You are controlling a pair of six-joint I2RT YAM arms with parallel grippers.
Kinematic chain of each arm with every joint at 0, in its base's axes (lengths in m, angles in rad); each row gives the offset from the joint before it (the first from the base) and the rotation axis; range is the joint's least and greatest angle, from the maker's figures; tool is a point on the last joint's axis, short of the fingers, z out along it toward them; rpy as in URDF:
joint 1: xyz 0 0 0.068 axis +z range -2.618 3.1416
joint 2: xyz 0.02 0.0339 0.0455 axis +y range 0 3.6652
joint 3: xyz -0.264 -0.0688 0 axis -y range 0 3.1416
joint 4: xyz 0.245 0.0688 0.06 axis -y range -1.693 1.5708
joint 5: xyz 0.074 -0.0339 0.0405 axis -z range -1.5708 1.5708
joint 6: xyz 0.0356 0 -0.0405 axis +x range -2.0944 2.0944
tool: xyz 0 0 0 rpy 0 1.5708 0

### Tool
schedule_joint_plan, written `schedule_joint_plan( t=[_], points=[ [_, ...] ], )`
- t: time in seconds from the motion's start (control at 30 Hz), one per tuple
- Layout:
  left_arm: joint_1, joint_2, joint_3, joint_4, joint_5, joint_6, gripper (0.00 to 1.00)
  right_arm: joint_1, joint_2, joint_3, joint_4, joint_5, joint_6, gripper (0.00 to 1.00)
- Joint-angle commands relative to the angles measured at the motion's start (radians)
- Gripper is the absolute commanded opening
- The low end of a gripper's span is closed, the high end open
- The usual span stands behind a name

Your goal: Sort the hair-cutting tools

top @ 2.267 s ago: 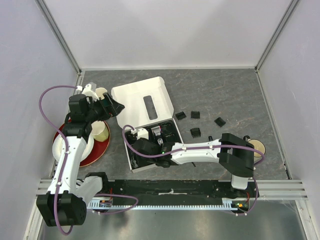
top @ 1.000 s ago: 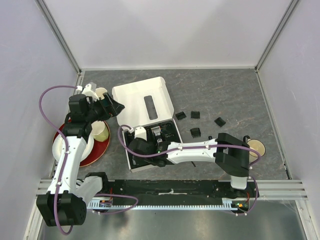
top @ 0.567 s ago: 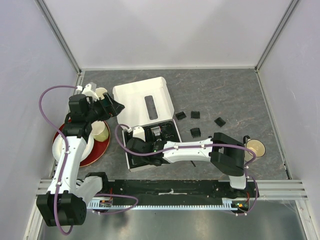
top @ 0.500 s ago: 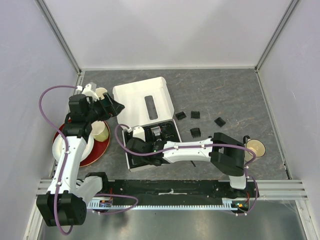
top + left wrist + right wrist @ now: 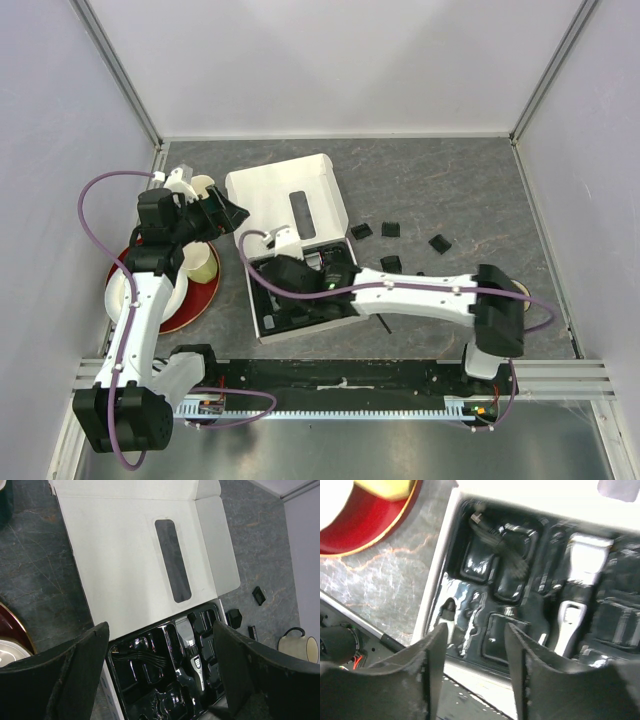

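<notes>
The silver-and-black clipper (image 5: 193,654) lies in the black tray (image 5: 300,312) of the open white box; it also shows in the right wrist view (image 5: 581,600). A coiled black cable (image 5: 506,547) lies in the tray's left pockets. Several black comb guards (image 5: 390,229) lie on the table right of the box, one close to the box (image 5: 391,263). A slim black stick (image 5: 385,325) lies near the box's front corner. My right gripper (image 5: 476,635) is open and empty above the tray's near left part. My left gripper (image 5: 160,630) is open and empty, held high left of the box lid (image 5: 285,203).
A red plate (image 5: 198,298) with a white dish and cream mugs sits at the left. Another cream mug (image 5: 300,642) stands at the right, mostly hidden under my right arm in the top view. Grey walls enclose the table on three sides.
My right gripper has moved from the tray's near left corner farther back over the tray, and its elbow has swung out to the right. The left arm has not moved.
</notes>
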Motion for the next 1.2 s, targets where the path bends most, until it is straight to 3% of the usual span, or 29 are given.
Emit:
schedule_joint_plan(
  t=[0.0, 0.1, 0.3, 0.47, 0.63, 0.8, 0.9, 0.97, 1.17],
  points=[
    [0.002, 0.000, 0.020, 0.007, 0.018, 0.032, 0.91, -0.066, -0.183, -0.054, -0.132, 0.085, -0.096, 0.60],
    [0.002, -0.001, 0.018, 0.013, 0.024, 0.029, 0.91, -0.136, -0.321, -0.140, -0.222, 0.084, -0.102, 0.66],
    [0.002, -0.003, 0.017, 0.018, 0.041, 0.019, 0.91, -0.275, -0.445, -0.327, -0.400, 0.067, -0.110, 0.80],
    [0.001, -0.003, 0.001, 0.036, 0.063, 0.015, 0.91, -0.330, -0.484, -0.452, -0.408, 0.053, -0.082, 0.79],
    [0.002, 0.020, 0.009, 0.033, 0.058, 0.015, 0.91, -0.338, -0.484, -0.505, -0.395, 0.013, -0.097, 0.74],
    [0.001, 0.017, 0.008, 0.024, 0.038, 0.021, 0.91, -0.348, -0.492, -0.571, -0.321, -0.134, -0.166, 0.68],
    [0.001, 0.019, 0.008, 0.025, 0.035, 0.021, 0.91, -0.353, -0.482, -0.610, -0.278, -0.203, -0.189, 0.61],
    [0.002, 0.022, 0.008, 0.025, 0.037, 0.021, 0.91, -0.359, -0.449, -0.616, -0.272, -0.222, -0.189, 0.50],
    [0.002, 0.042, 0.012, 0.021, 0.047, 0.021, 0.91, -0.365, -0.375, -0.613, -0.218, -0.265, -0.177, 0.43]
  ],
)
